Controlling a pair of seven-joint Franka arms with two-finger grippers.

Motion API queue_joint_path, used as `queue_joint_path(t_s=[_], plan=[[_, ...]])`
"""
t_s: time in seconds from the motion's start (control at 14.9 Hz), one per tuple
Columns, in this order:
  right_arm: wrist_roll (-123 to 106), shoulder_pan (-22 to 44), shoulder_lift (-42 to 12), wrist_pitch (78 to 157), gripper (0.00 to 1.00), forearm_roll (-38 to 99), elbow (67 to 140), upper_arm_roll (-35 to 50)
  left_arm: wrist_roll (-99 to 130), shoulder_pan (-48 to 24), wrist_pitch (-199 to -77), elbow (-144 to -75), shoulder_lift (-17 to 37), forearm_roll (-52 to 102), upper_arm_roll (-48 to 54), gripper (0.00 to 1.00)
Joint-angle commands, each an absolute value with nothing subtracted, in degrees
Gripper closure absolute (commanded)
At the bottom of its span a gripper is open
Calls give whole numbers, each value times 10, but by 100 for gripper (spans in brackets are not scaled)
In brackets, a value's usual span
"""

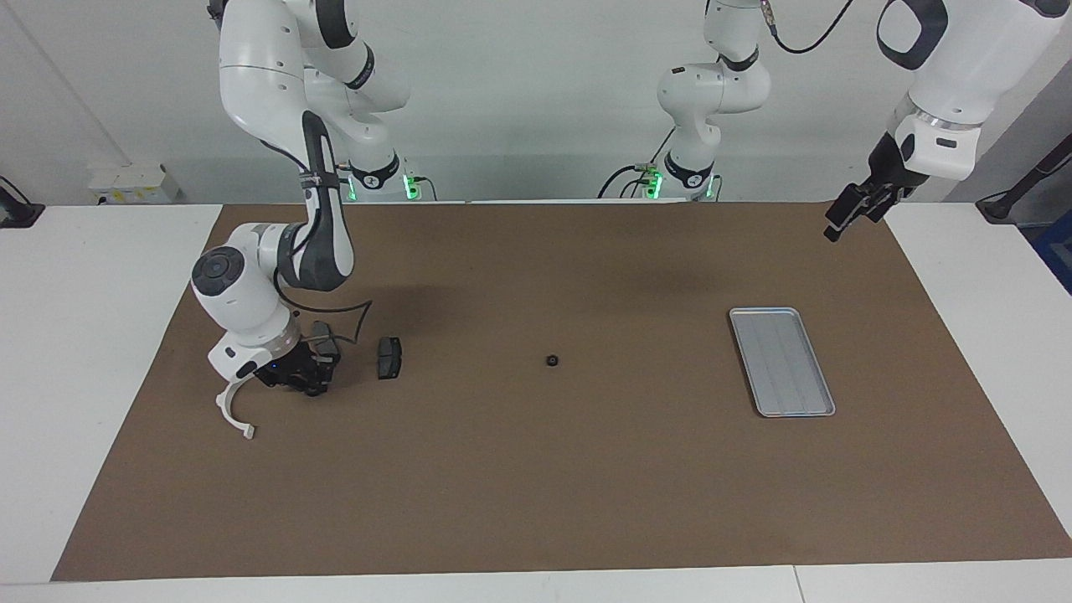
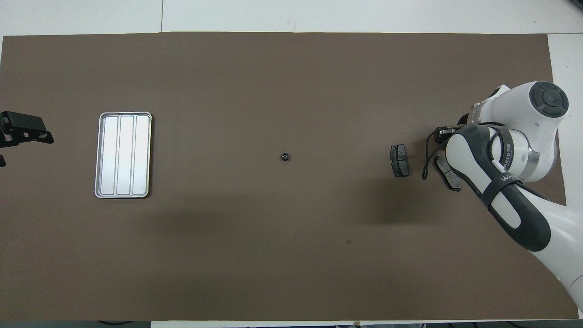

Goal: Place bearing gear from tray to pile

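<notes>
my right gripper (image 1: 311, 378) is down low at the pile, right arm's end of the table, and i honestly can't tell how its fingers stand. a brake pad (image 1: 389, 358) lies just beside it, a second pad (image 2: 447, 172) is partly under the arm, and the white bracket (image 1: 234, 411) is touching the wrist. the bearing gear (image 1: 552, 361) sits alone mid-mat, between pile and tray (image 1: 781, 361). my left gripper (image 1: 852, 213) waits up in the air over the middle of the mat's left edge, can't tell its fingers either.

Were glossy white, rounded arms with dark grey joint sections and black cables; bore black claws and green-lit bases.
</notes>
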State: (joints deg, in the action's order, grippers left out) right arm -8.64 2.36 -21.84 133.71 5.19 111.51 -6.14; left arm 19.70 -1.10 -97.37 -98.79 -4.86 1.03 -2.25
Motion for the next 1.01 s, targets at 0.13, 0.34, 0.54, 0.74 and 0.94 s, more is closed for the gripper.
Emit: queue_joint_path(t_s=[0.13,0.34,0.54,0.74,0.94], plan=[[-62,15,-179,1245,0,38,1086,-37,187,-2,-991,-996,-45,19,-6,0],[-12,17,-156,1141,0,37,1016,-11,186,4,-983,-976,-28,39,-8,0],[46,35,-155,1077,0,36,939,12,185,4,-976,-979,-30,38,-6,0],[102,105,-151,1077,0,38,907,1,163,4,-958,-976,-33,38,-7,0],[169,239,-153,1092,0,45,893,-80,149,4,-933,-962,-33,31,-6,0]])
